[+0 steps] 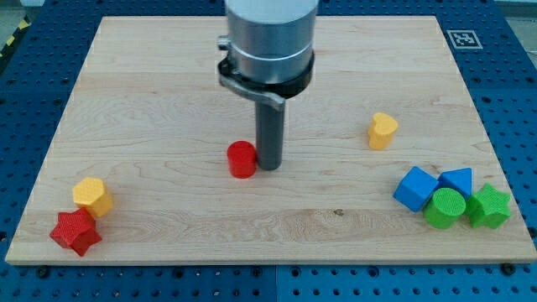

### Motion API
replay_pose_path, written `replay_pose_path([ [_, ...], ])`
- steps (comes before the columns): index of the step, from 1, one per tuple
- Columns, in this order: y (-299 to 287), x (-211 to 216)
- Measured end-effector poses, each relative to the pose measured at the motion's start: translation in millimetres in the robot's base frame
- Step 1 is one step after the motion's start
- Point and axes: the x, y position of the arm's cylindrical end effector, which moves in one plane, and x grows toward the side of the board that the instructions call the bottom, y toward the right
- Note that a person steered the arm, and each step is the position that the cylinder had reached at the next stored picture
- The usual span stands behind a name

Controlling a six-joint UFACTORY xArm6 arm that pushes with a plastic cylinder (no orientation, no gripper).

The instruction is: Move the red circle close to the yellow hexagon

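Note:
The red circle (242, 158) stands on the wooden board a little left of the view's centre. My tip (269, 165) rests on the board right beside it, on its right side, touching or nearly touching. The yellow hexagon (92, 196) sits far off at the view's lower left, near the board's left corner. A red star (75, 232) lies against the hexagon's lower left side.
A yellow heart-shaped block (383, 131) sits at the view's right. A cluster at the lower right holds a blue cube (416, 188), a blue block (457, 181), a green cylinder (445, 207) and a green star (490, 206). The board's bottom edge (268, 262) is close below.

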Motion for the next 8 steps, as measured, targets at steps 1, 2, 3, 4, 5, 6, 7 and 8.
replay_pose_path([
  [1, -25.7, 1.8],
  [2, -48.1, 1.8],
  [3, -56.5, -1.0],
  [4, -57.0, -20.0],
  [5, -58.7, -29.9],
  [6, -83.1, -29.9],
  [7, -111.8, -29.9],
  [8, -114.5, -30.9],
])
